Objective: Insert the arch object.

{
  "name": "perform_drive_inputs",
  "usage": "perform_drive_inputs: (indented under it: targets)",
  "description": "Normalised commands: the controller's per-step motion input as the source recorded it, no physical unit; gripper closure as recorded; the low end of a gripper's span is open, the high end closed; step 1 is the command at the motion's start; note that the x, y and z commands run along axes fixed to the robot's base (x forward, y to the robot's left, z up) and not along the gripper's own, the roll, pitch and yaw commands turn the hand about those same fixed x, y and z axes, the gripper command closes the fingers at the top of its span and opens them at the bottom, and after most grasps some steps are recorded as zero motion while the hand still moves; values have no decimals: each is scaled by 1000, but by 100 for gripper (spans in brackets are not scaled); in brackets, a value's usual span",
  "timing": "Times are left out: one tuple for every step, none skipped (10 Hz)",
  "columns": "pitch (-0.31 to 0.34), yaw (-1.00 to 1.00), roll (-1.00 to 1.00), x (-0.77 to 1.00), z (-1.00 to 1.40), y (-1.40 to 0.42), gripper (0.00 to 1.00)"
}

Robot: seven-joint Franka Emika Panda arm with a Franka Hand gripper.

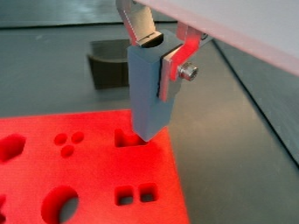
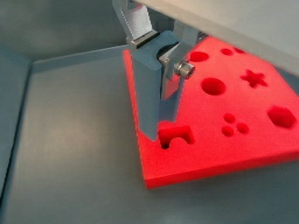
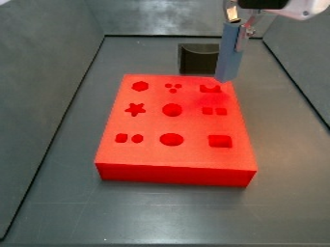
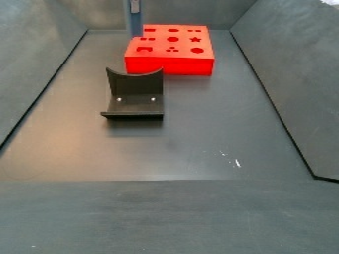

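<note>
My gripper [image 1: 159,44] is shut on the blue-grey arch piece [image 1: 149,92], holding it upright by its top. The piece hangs with its lower end just above the red board [image 1: 70,175], right by the arch-shaped hole [image 2: 174,135] at the board's edge. In a side view the piece [image 3: 231,53] stands over the board's far right corner, next to the hole [image 3: 213,90]. The gripper [image 2: 156,48] and piece [image 2: 152,87] also show in a wrist view. In a side view only the piece [image 4: 134,17] shows at the board's far left edge.
The red board [image 3: 194,159] has several other shaped holes: star, circles, squares, hexagon. The dark fixture [image 4: 134,94] stands on the grey floor in front of the board, and shows behind it in a side view [image 3: 198,56]. Grey walls enclose the floor.
</note>
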Motion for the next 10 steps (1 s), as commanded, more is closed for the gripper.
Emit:
perform_drive_inputs:
  targets:
    - [0,-1000,-44,69,0,0,100]
    - [0,-1000,-40,69,0,0,100]
    - [0,-1000,-40,74,0,0,100]
    - [0,-974,-43,114,0,0,100]
    - [3,-946,-24,106,-66,37,100]
    - [47,-911,-20,86,-111,63,100]
    - [83,-826,-7,100,-260,37,100]
    - [90,-643,0,51,-331,0,100]
    - [93,-397,26,0,-240,0,100]
    - [73,-257,17,-3,-160,0,100]
